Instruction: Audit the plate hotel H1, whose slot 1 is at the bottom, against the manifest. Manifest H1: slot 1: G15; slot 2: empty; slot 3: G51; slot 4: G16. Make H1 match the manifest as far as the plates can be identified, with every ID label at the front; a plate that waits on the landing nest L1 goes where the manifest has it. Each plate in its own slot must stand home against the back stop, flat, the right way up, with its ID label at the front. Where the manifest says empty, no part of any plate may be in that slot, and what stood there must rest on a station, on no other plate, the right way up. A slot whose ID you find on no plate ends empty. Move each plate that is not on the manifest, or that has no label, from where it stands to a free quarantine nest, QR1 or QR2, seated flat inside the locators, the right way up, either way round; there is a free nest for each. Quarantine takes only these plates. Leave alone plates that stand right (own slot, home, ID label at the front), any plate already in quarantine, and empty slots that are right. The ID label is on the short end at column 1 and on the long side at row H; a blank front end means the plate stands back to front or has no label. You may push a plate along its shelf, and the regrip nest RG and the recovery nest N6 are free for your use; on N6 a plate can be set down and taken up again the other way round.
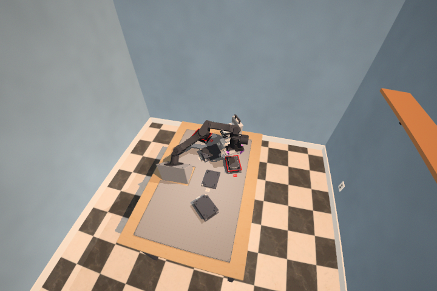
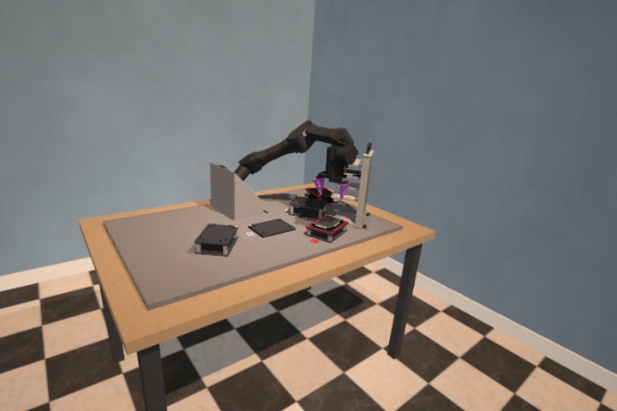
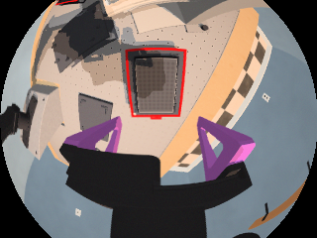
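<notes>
Above red-rimmed nest (image 2: 326,229) | arm (image 2: 275,150) outstretched | claw (image 2: 332,186) downward, fingers apart, empty

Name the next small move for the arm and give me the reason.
Probably carry the open tool on toward the plate hotel and line up with a shelf. The purple fingers stand wide apart with nothing between them, a plate lies in the red-edged nest below, and the tool hangs above it, beside the hotel.
</notes>
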`<action>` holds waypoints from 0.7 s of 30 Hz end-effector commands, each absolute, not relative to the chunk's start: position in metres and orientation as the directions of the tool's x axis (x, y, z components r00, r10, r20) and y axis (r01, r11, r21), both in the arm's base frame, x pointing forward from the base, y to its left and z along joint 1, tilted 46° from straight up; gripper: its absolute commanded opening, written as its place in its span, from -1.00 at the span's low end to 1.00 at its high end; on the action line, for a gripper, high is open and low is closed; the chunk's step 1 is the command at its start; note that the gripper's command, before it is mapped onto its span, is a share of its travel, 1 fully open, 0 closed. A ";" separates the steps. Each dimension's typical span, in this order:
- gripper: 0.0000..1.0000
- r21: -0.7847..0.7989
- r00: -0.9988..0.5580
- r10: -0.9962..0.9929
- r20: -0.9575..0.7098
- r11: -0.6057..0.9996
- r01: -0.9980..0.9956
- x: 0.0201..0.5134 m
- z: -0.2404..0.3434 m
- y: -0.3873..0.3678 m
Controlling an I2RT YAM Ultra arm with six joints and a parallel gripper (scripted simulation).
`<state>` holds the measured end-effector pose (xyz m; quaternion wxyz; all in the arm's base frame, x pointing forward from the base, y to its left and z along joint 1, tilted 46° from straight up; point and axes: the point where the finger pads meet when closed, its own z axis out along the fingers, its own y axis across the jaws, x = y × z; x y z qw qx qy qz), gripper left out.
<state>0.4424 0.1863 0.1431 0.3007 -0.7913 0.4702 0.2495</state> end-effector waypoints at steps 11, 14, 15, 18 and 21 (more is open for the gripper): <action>1.00 -0.207 0.416 -0.589 -0.692 -0.390 -0.897 0.440 0.153 0.174; 1.00 -0.207 0.416 -0.589 -0.692 -0.390 -0.897 0.440 0.153 0.174; 1.00 -0.207 0.416 -0.589 -0.692 -0.390 -0.897 0.440 0.153 0.174; 1.00 -0.207 0.416 -0.589 -0.692 -0.390 -0.897 0.440 0.153 0.174; 1.00 -0.207 0.416 -0.589 -0.692 -0.390 -0.897 0.440 0.153 0.174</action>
